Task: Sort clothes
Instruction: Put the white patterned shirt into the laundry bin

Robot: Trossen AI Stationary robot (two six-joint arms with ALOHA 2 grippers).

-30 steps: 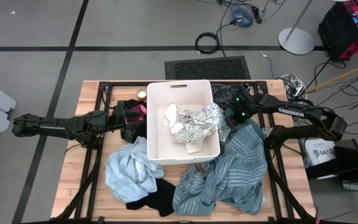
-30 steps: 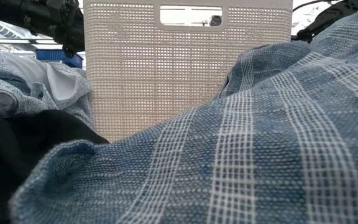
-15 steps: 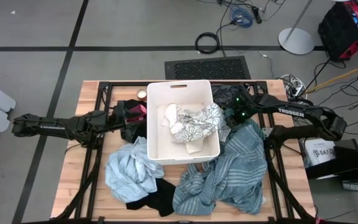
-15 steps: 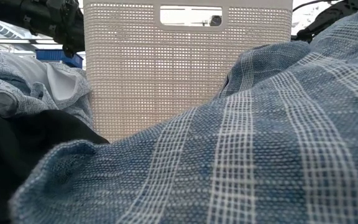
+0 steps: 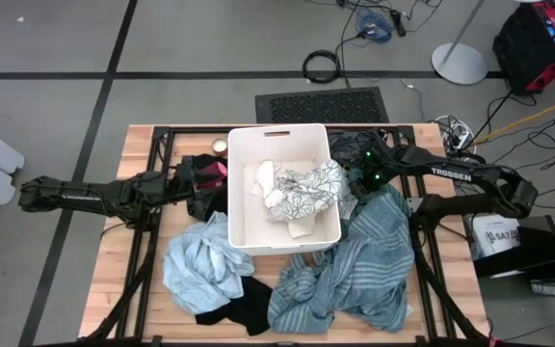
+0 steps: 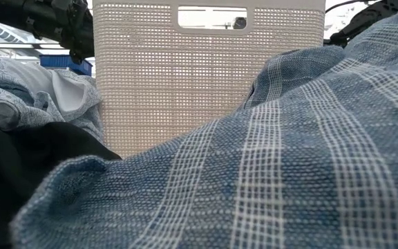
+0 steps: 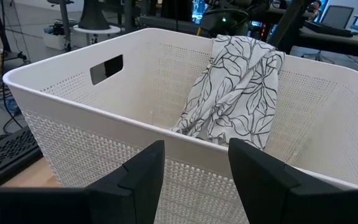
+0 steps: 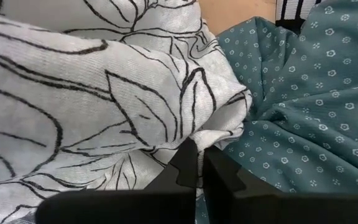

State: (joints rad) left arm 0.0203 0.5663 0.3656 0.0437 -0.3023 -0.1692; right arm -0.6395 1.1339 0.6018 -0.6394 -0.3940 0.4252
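Clothes are split between the white bin [image 5: 283, 188] and the counter [image 5: 114, 270] around it. From above I see the white leaf-patterned garment [image 5: 306, 188] lying inside the bin, draped toward its right wall. The striped teal-grey garment [image 5: 355, 265] spreads over the counter right of and in front of the bin, the light blue garment [image 5: 200, 262] sits at the bin's front-left corner, and a black garment [image 5: 239, 310] lies between those 2. A small magenta piece [image 5: 218, 171] shows beside the left arm. The left tool [image 5: 210, 188] sits just left of the bin; the right tool [image 5: 355, 181] is at the bin's right wall.

At counter level, striped cloth [image 6: 268, 173] fills the foreground, with the bin's mesh wall [image 6: 185, 76] behind and light blue cloth [image 6: 33, 90] to one side.

Through the left wrist I see the left tool [image 7: 194, 165] with fingers spread and holding nothing, facing the bin's wall.

Through the right wrist, the right tool [image 8: 199, 163] has its fingers pressed together at a fold of the patterned garment [image 8: 92, 93]; I cannot tell whether cloth is pinched. A teal dotted fabric [image 8: 303, 93] lies beside it.
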